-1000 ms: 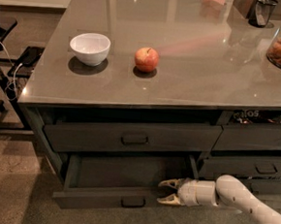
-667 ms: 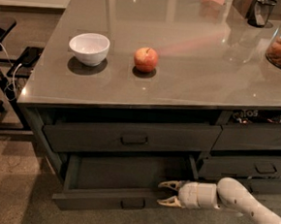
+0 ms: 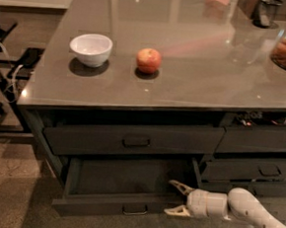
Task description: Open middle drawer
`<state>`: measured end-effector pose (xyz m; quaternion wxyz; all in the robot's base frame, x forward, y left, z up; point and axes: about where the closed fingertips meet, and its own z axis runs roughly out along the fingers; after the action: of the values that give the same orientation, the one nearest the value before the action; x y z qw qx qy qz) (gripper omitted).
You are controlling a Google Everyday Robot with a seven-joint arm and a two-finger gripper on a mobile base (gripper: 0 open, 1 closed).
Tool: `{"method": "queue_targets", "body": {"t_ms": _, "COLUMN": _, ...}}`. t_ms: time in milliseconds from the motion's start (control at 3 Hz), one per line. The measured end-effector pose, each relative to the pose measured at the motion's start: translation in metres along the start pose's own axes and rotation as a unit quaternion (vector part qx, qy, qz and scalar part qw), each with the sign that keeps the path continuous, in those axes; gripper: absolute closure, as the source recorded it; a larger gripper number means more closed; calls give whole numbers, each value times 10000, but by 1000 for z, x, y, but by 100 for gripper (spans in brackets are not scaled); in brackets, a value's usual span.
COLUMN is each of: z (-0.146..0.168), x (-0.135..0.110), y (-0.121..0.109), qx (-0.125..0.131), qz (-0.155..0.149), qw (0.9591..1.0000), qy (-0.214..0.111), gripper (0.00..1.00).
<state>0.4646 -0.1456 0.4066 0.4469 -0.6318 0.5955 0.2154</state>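
Slightly further out than a second ago, the middle drawer (image 3: pixel 96 207) now has its front a touch lower in the frame, and the gripper (image 3: pixel 175 198) has dropped a little toward the lower right with it.

Only the one camera view is given. The middle drawer sits in the lower centre of the frame, pulled well out from under the table (image 3: pixel 194 90), its shallow dark inside open to view and its small loop handle (image 3: pixel 135 209) at the centre of the front. The gripper lies at the drawer's right end, with the pale arm (image 3: pixel 253 216) running in from the lower right corner. Its jaws are spread wide and hold nothing: the upper finger (image 3: pixel 181 187) reaches over the drawer's right inner corner, and the lower finger (image 3: pixel 176 211) lies by the right end of the front. Whether either touches the drawer cannot be told.

Above it, the top drawer (image 3: pixel 106 142) is closed. To the right, two narrower drawers (image 3: pixel 254 140) are also closed. On the table, a white bowl (image 3: pixel 91 49) stands in the upper left, an apple (image 3: pixel 148 60) beside it to the right, apart from it.
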Motion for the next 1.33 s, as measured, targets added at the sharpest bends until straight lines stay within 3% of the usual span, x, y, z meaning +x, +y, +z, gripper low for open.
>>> {"method": "queue_targets", "body": {"t_ms": 667, "z": -6, "x": -10, "y": -5, "qx": 1, "qz": -3, "qw": 10000, "qy": 1, "gripper": 93}}
{"method": "queue_targets", "body": {"t_ms": 1000, "z": -11, "x": -20, "y": -1, "qx": 106, "qz": -305, "qw": 9995, "qy": 25, "gripper": 100}}
{"method": "queue_targets", "body": {"t_ms": 1333, "z": -20, "x": -19, "y": 17, "qx": 150, "qz": -308, "qw": 9994, "qy": 44, "gripper": 100}}
